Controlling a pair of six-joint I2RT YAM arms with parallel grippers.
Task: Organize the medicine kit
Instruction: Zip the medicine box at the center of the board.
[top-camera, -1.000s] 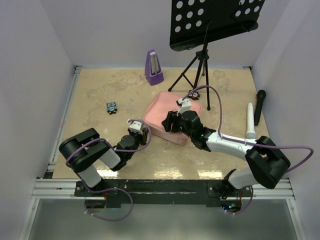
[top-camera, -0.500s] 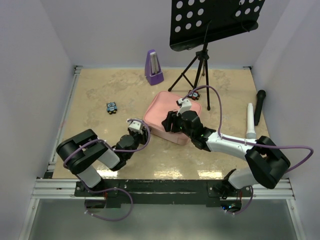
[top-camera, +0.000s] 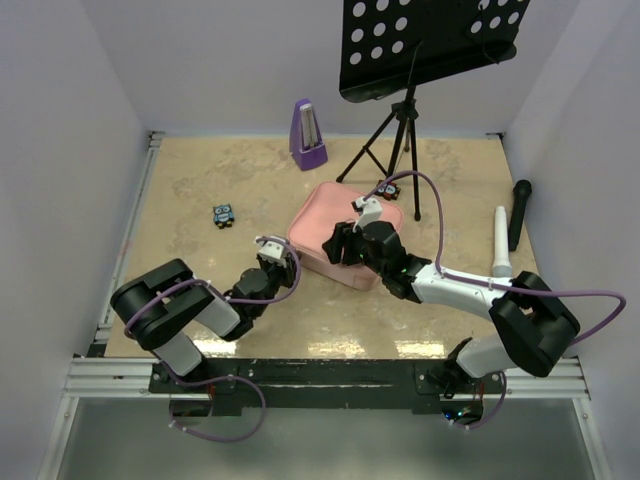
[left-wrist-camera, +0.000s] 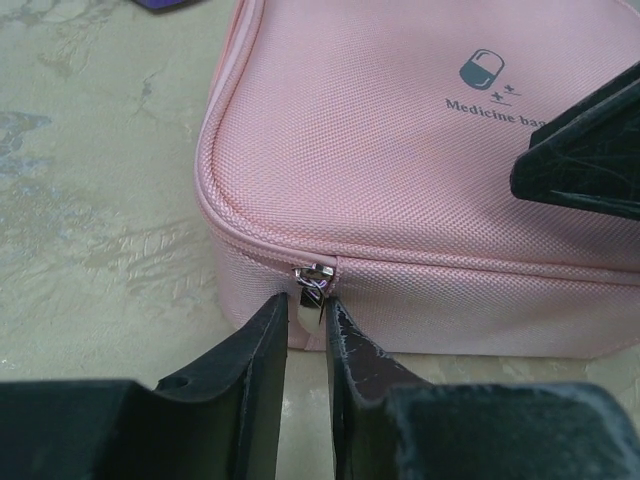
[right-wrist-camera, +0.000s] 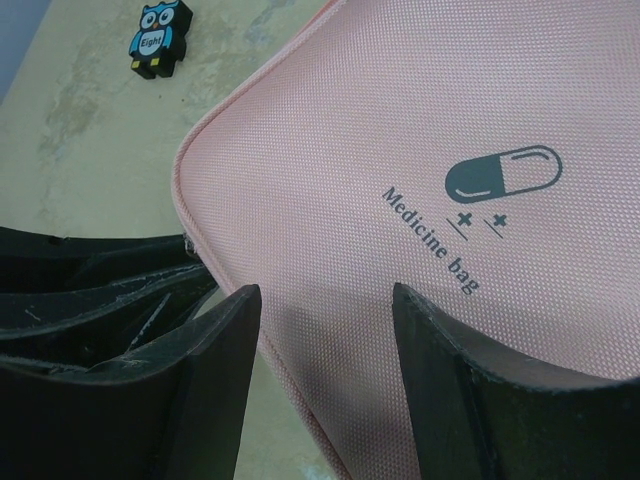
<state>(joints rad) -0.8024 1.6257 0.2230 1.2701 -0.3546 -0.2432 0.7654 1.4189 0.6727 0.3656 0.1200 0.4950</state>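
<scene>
Beige, marbled counter (top-camera: 190, 190) carried your pink woven-fabric medicine kit (top-camera: 322, 218), round-cornered and zipped shut, near its middle, with open surface to the kit's left. Your left tool (left-wrist-camera: 308, 318) stood nearly closed, closing around the small silver zip pull (left-wrist-camera: 312, 283) at the corner seam. Your right tool (right-wrist-camera: 325, 320) hung spread wide over the lid, gripping nothing.

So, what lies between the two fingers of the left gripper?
The silver zipper pull of the medicine kit sits in the narrow gap between those fingers, as the left wrist view shows. Whether they pinch it is unclear.
</scene>
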